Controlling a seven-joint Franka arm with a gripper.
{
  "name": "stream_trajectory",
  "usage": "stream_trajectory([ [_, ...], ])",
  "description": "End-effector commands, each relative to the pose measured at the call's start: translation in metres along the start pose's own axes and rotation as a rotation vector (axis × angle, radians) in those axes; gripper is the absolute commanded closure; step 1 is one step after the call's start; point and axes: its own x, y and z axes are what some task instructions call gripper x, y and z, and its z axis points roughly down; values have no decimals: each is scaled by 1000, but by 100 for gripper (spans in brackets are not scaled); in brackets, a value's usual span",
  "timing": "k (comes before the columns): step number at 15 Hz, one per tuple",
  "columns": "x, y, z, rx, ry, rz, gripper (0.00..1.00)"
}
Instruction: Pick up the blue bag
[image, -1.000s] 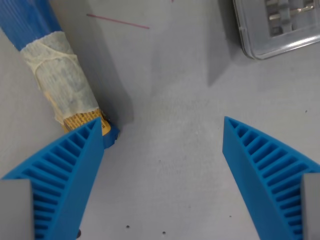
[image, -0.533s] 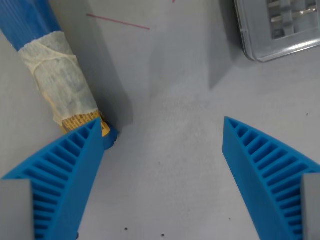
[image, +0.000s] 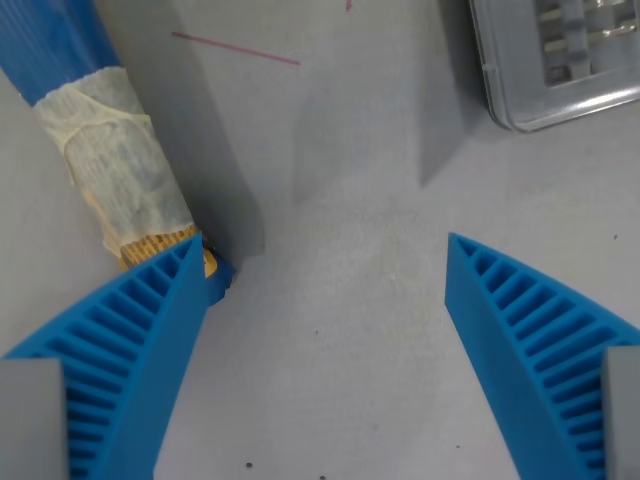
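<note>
One big grey tabletop (image: 340, 300) fills most of the wrist view, with a clear plastic case (image: 560, 60) up at the wrist view's right. Blue bag (image: 95, 130) lies along the wrist view's left, rolled up and wrapped in pale tape; looks soft and light, so I'd pinch across that taped middle. End effector (image: 325, 290) is spread wide and holding nothing, one finger (image: 130, 350) right at the bag's end, touching or not I can't tell.
</note>
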Motion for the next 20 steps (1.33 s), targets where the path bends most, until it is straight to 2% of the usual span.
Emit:
stream_trajectory([
  [1, -3, 3, 2, -33, 63, -26, 0],
  [12, -2, 3, 2, -33, 62, -26, 0],
  [16, -2, 3, 15, -35, 67, -26, 0],
  [17, -2, 4, 18, -37, 69, -26, 100],
  [20, -2, 4, 18, -37, 69, -26, 100],
])
